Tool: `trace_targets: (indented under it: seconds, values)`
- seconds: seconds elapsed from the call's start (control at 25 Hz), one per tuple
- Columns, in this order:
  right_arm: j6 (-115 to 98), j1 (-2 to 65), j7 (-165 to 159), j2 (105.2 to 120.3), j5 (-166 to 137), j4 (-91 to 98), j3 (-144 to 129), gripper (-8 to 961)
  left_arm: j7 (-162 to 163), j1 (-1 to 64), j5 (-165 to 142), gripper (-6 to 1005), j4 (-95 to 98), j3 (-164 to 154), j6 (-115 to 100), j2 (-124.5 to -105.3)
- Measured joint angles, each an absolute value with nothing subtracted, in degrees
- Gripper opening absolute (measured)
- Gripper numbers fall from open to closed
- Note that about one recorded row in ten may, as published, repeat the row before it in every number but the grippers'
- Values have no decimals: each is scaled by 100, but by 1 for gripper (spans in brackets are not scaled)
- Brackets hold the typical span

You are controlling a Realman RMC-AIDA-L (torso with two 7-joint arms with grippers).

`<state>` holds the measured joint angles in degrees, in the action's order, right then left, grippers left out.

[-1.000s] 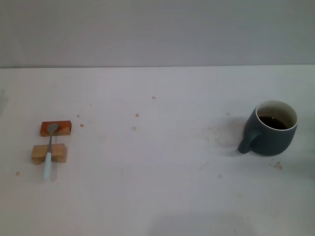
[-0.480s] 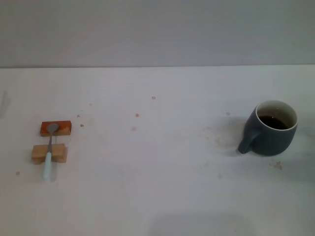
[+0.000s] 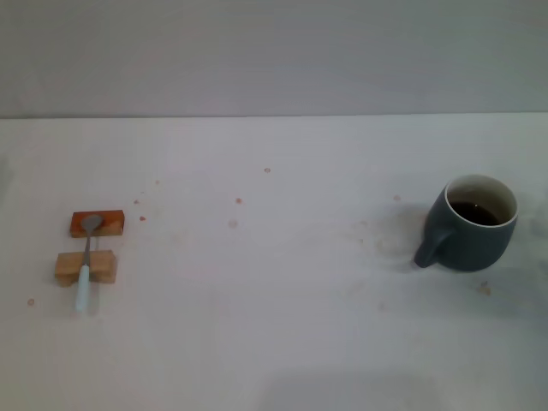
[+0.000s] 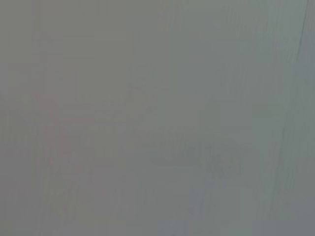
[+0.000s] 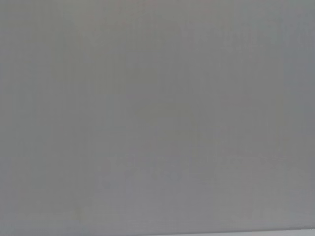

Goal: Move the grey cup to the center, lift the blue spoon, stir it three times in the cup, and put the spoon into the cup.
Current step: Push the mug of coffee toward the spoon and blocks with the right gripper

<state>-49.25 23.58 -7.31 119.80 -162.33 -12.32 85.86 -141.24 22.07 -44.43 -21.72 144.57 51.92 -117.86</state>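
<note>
On the white surface (image 3: 274, 282) I see neither pincer, so I cannot tell their state or place things by them. The rounded ceramic grey cup (image 3: 473, 224) sits far right. The blue spoon (image 3: 86, 261) lies far left across two wooden blocks (image 3: 87, 266), likely raised for gripping.

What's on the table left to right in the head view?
Blue spoon lying across two wooden blocks at the left → bare white table with small stains → grey cup with dark liquid at the right. No end effector in view.
</note>
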Motion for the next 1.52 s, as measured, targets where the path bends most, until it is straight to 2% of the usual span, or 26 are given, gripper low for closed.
trace_targets:
  seconds: [0.72,1.52]
  values:
    - [-4647,1911,-951,11979,-16077,-1725,7609,51,-14106,2323,-4376,843,-2220,14435,5204,-11787]
    - [-3687,2080,-901,11933,-15604,-2713,5963,50,-14089,2272,-4377,844,-2188,14457,5354,-11795]
